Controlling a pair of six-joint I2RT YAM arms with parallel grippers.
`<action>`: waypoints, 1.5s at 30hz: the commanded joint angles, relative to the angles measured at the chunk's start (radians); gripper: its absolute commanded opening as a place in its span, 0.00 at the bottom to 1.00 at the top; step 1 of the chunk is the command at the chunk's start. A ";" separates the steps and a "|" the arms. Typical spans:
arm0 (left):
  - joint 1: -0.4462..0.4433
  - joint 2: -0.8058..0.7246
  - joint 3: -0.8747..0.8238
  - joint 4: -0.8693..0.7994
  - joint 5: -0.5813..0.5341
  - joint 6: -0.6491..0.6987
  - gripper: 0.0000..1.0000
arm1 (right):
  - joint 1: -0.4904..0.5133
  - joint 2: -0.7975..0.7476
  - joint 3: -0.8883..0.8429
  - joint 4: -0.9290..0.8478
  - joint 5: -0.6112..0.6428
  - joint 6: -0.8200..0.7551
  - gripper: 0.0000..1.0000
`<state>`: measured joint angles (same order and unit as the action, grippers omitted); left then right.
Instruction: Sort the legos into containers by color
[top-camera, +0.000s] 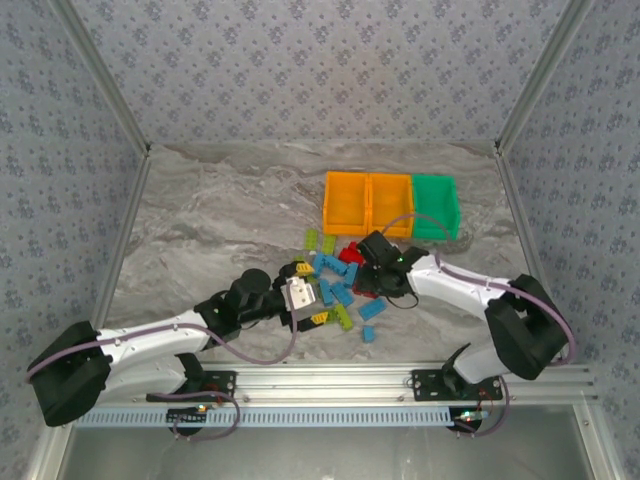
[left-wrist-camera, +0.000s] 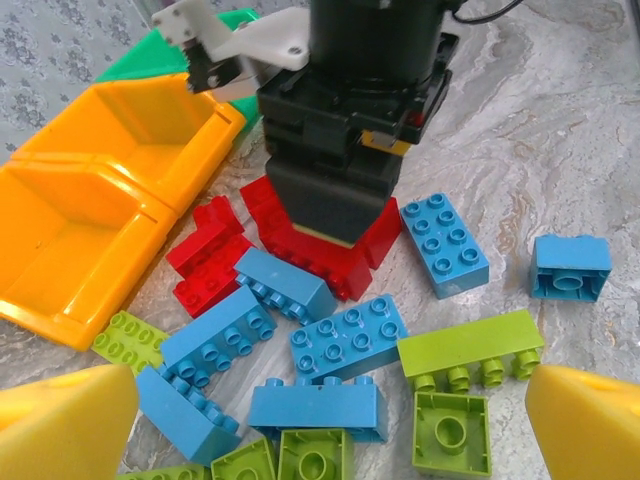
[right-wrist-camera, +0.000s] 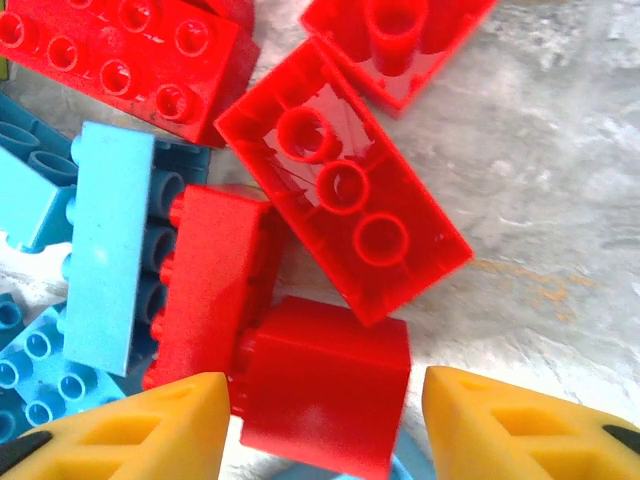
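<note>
Two arms are reaching inward over the tabletop (top-camera: 200, 220). The right hand (right-wrist-camera: 325, 425) is pointing straight down into the legos (top-camera: 335, 290), its fingers apart and straddling a red brick (right-wrist-camera: 330, 375), with a sliver of gap at one side. The left hand (left-wrist-camera: 320, 430) is hovering wide open beside the pile. The bins (top-camera: 390, 178) are sitting just behind.

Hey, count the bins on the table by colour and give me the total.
Orange bins: 2
Green bin: 1
Total: 3
</note>
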<state>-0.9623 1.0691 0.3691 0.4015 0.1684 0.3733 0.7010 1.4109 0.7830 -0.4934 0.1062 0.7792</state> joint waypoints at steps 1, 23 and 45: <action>-0.004 0.011 -0.003 0.036 -0.001 -0.013 0.99 | 0.003 -0.077 -0.050 -0.017 0.037 0.036 0.55; -0.004 0.051 0.016 0.022 -0.004 -0.018 0.99 | -0.027 0.040 -0.083 0.100 -0.048 -0.002 0.65; -0.005 -0.004 -0.026 0.106 -0.008 -0.066 0.99 | -0.309 -0.231 0.102 -0.018 0.088 -0.141 0.43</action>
<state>-0.9623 1.0863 0.3470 0.4683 0.1707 0.3298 0.5045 1.1561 0.8131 -0.5003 0.1741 0.7109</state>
